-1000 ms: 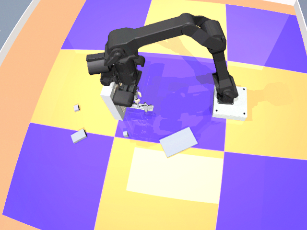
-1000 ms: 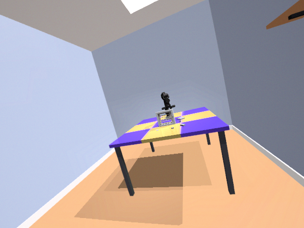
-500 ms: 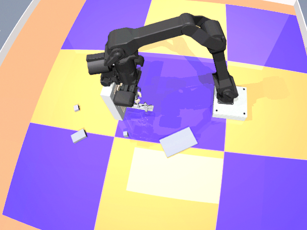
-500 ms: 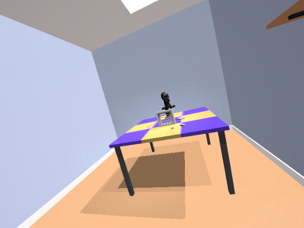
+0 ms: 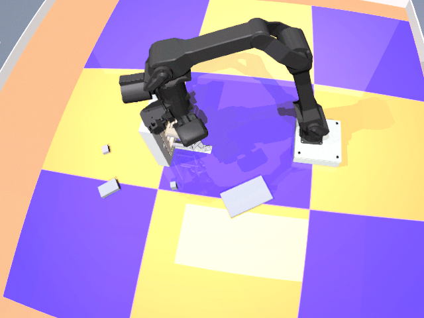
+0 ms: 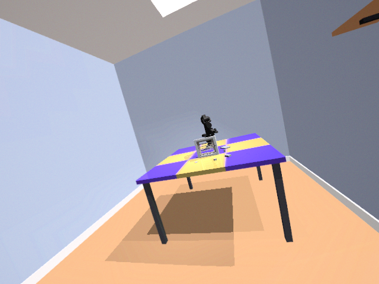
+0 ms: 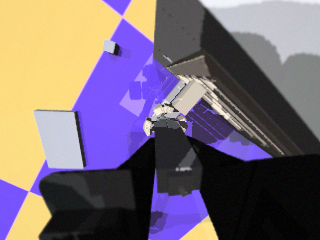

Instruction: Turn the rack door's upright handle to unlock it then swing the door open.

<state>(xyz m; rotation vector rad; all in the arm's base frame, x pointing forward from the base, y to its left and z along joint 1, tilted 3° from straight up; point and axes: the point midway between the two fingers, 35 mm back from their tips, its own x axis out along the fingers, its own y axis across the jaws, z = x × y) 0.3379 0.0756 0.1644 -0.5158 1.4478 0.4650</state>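
Rack door, apparently the pale barred structure (image 5: 207,150) standing off the right side of the rack frame (image 5: 150,142) (image 6: 217,147) (image 7: 180,25), left of centre on the table; exact angle not readable.

Items, left to right:

1. Small cube (image 5: 105,149) (image 6: 214,159), far left, apart from the frame; grey block (image 5: 108,188) (image 6: 228,155) nearer. Both light by look, easily nudged.

2. Gripper (image 5: 173,126) (image 6: 209,134) (image 7: 169,141), over the door side of the frame. Fingers fairly narrow, clamped on the grey upright handle (image 7: 176,150). Handle judged rigid, smooth and slim; best taken squarely at mid-height, squeezed firmly. Door likely light but hinge-bound, so pulling off its arc could slip the grip or drag the frame. Whether the quarter turn is complete: cannot tell.

3. Second small cube (image 5: 173,185) (image 6: 224,150) (image 7: 109,47), near side of the frame, apart.

4. Flat slab (image 5: 246,195) (image 6: 225,147) (image 7: 57,138), farther right; keep the swing clear of it.
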